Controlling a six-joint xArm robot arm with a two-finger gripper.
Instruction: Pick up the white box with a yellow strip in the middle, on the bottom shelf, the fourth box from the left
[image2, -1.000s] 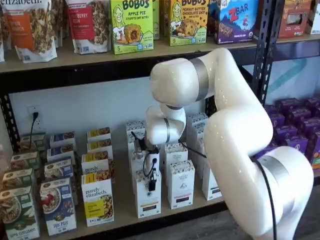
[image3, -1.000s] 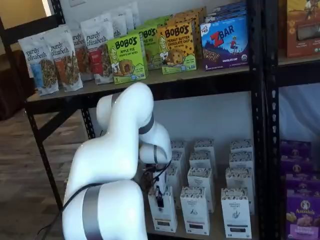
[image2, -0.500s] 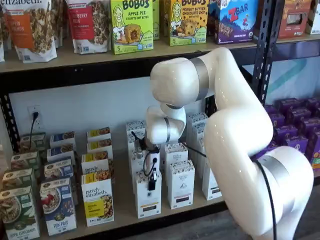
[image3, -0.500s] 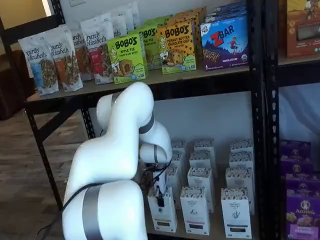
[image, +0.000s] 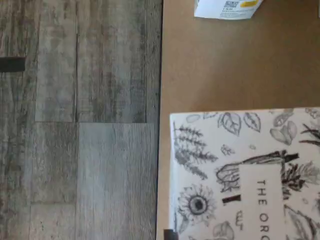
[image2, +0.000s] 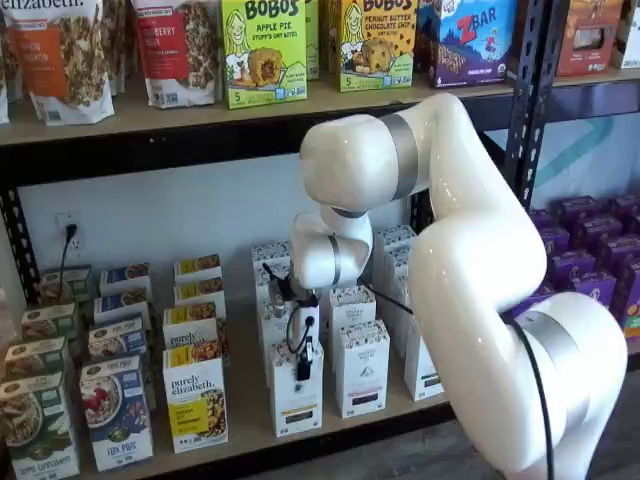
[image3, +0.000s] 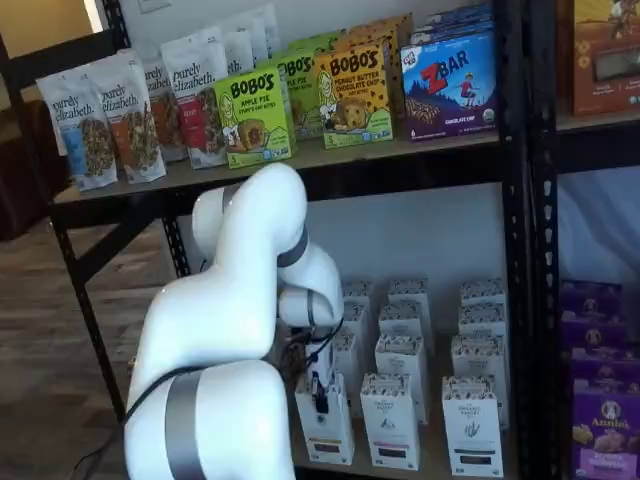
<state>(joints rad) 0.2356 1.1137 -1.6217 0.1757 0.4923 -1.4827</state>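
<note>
wrist view cuts off the white box (image: 240, 175) top, pincer (image2: 303, 368) side-on before it, grip state unclear

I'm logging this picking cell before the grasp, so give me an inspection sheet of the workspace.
Surface: the bottom shelf, pale wood in a black rack.
Job's things: the white box stands upright at the front of its column.
Clutter: purely elizabeth box beside it; another white carton on the other side; Bobo's boxes on the upper board.
Claw: claw hangs in front of the white box's top; fingers seen side-on, so open or shut cannot be told.
Cables: black cable along the arm; a plug in the wall socket.
Surroundings: grey plank floor.
</note>
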